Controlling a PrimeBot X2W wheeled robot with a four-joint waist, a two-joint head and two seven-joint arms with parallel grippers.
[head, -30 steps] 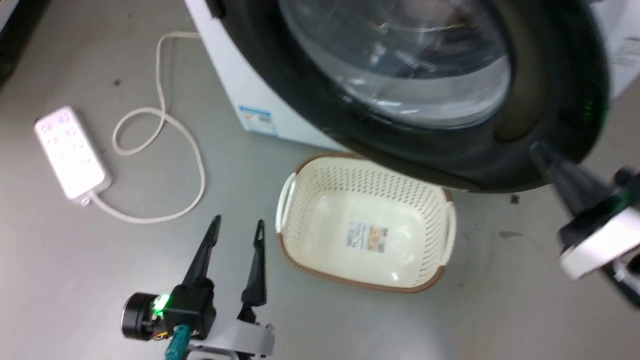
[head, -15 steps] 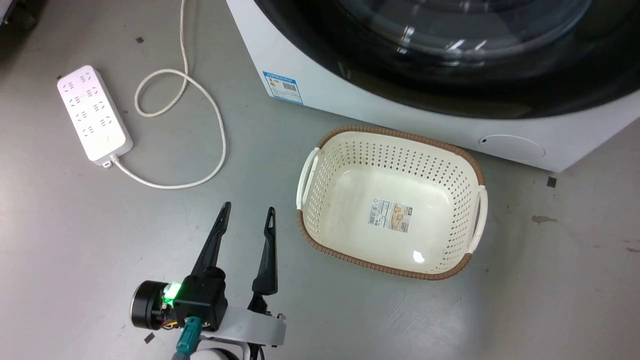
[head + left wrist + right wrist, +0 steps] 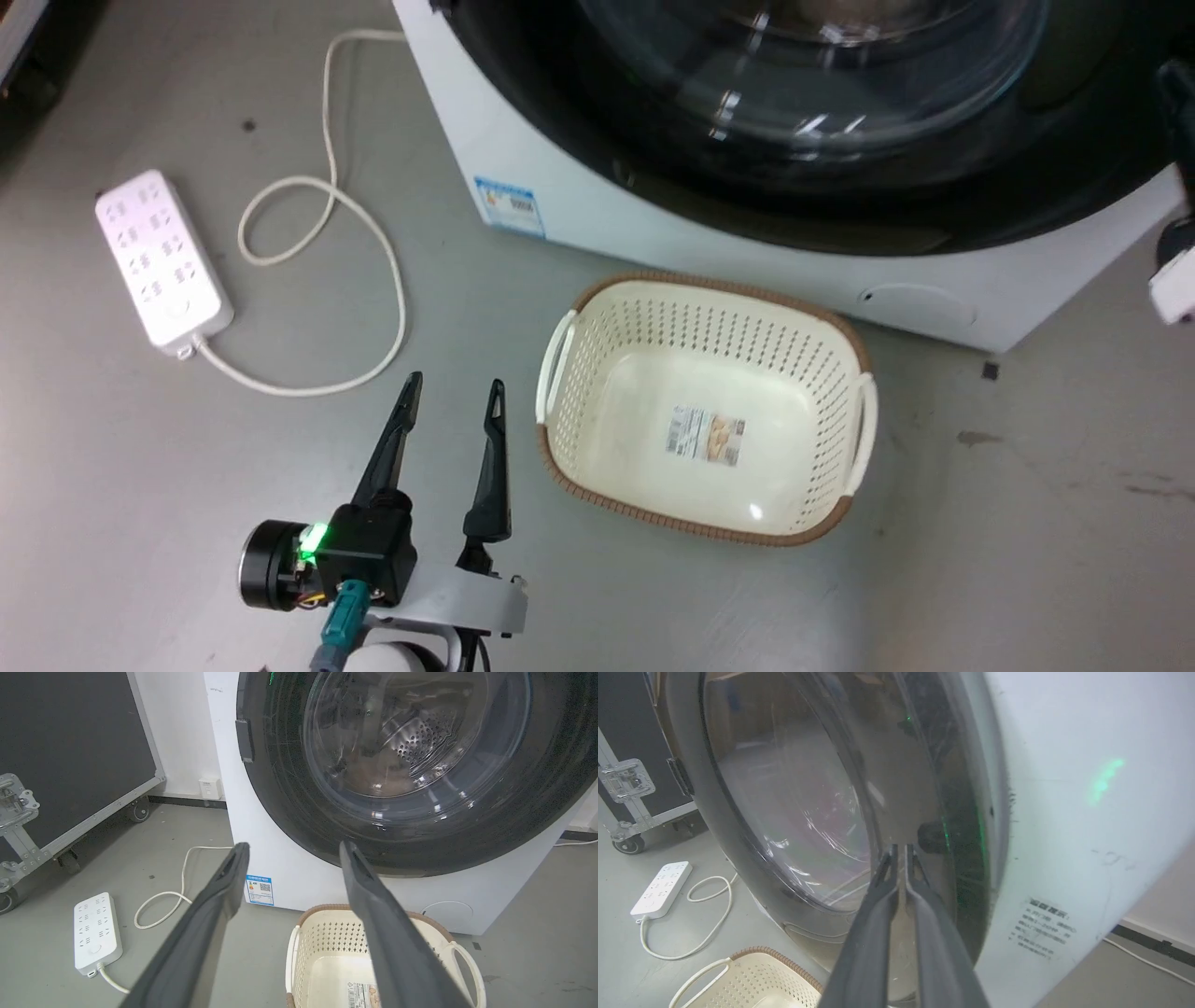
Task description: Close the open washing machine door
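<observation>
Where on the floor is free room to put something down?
The widest bare floor is right of the basket, in front of the machine. A second patch lies between the power strip and the left gripper. It is crowded between basket and machine, and around the looped cord.

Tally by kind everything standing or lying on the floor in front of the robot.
Washing machine: 1
Laundry basket: 1
Power strip: 1
Wheeled flight case: 1
Total: 4

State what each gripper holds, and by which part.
Nothing is held. Left gripper jaws open; right gripper jaws shut, empty, tips by the washing machine door.
</observation>
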